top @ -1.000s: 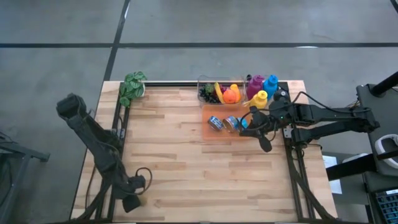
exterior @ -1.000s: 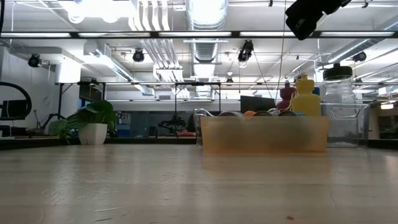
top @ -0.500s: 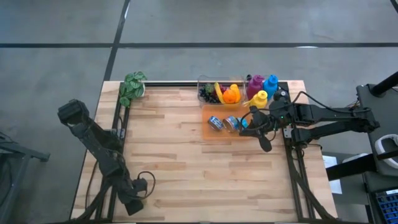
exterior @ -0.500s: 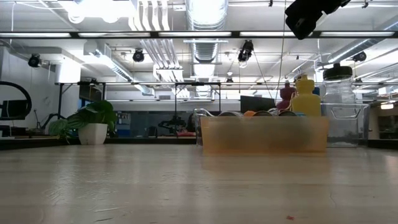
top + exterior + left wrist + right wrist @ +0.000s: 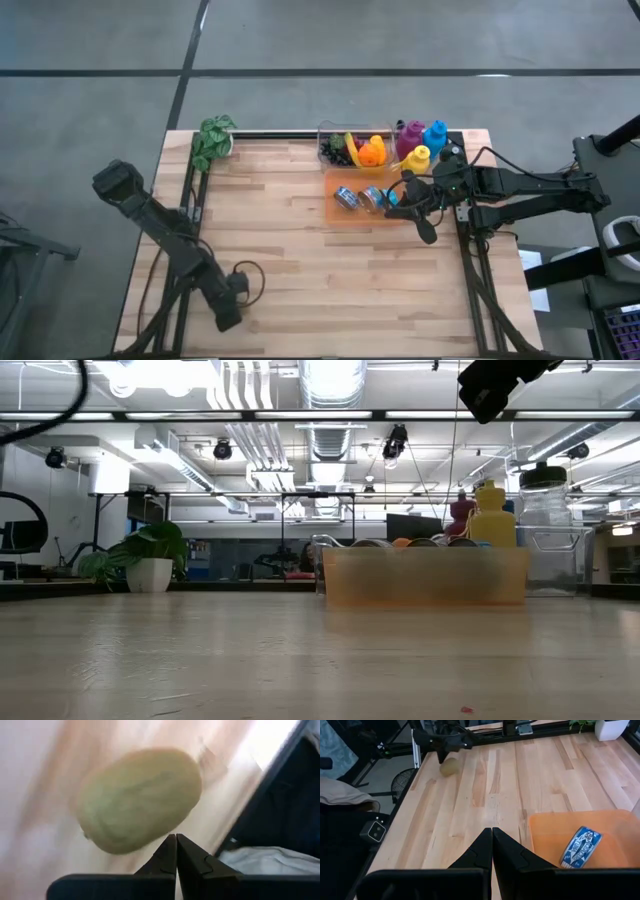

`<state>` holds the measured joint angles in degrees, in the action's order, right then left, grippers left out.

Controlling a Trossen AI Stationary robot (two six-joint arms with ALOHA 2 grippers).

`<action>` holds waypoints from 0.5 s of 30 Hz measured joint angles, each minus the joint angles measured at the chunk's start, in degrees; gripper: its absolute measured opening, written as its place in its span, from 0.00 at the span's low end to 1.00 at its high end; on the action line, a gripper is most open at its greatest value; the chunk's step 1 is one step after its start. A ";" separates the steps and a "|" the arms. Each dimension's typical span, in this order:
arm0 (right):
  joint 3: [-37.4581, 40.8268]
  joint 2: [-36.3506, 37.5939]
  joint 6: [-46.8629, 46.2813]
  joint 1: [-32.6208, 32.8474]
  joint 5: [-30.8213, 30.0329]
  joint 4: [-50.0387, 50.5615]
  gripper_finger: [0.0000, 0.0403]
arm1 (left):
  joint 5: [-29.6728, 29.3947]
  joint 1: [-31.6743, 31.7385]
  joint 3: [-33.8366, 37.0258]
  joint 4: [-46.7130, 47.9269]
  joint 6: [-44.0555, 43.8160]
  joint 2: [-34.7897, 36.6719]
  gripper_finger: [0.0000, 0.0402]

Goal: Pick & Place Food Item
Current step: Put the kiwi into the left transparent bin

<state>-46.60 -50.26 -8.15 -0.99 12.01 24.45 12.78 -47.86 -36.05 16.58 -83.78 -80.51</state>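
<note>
The left gripper (image 5: 228, 318) is low over the near left part of the table (image 5: 300, 280), and its two fingers are pressed together with nothing between them. Just past the fingertips, in the left wrist view, lies a pale green oval food item (image 5: 137, 812) on the wood — close to the tips, but not held. The right wrist view shows the same item (image 5: 450, 766) lying just beside that gripper at the table's edge.

The right gripper (image 5: 428, 234) hangs above the right side, beside the orange tray (image 5: 352, 219), fingers also closed and empty. In the tray lie some cans (image 5: 347, 199); behind it stands a clear bin with fruit (image 5: 358, 150) and a few coloured bottles (image 5: 416, 158).

So the task is at its very beginning, I judge: the item is not picked, and the gripper must first open, then grasp, lift and carry — probably to the tray or bin far across the table.
</note>
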 joint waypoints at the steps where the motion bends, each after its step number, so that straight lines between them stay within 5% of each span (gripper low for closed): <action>1: 0.00 0.00 -0.07 0.00 0.00 0.00 0.02 | -0.18 0.78 0.06 0.60 1.55 -0.02 0.01; 15: 0.01 0.00 -0.19 0.00 -0.02 0.00 0.02 | -8.01 13.87 0.02 7.53 25.63 0.00 0.01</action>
<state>-46.59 -50.26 -8.34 -0.99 11.99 24.45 4.78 -33.99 -36.03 24.11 -58.15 -80.51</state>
